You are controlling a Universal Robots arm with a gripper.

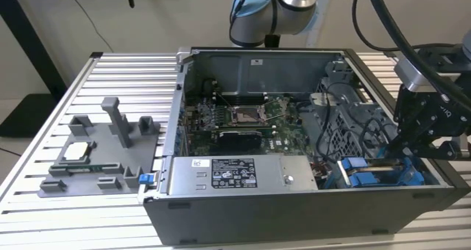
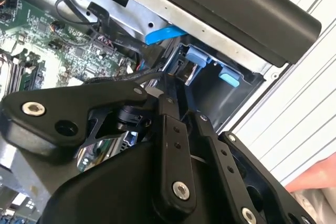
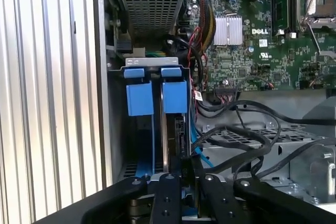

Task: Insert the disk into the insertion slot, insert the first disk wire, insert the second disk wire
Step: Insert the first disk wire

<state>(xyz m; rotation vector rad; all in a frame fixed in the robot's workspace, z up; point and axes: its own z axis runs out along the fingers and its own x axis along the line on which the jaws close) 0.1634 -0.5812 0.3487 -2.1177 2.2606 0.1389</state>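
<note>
- Apparently the disk [image 3: 179,132] stands edge-on in the insertion slot [image 3: 140,95], at the case's [image 1: 294,211] near corner on the exterior view's right, under the hand [image 3: 188,182]; I cannot tell its grip.
- Black cables [image 3: 236,129] just beside it could snag or get pinched.

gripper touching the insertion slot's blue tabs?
Apart. In the first wrist view, a stretch of the insertion slot separates the gripper from both blue tabs.

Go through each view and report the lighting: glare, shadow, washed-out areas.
Exterior view: even light, the slatted table bright, the computer case dimmer inside. First wrist view: the slatted table washed out, the insertion slot in shadow. Second wrist view: the gripper a dark mass, the slatted table behind it nearly white.
</note>
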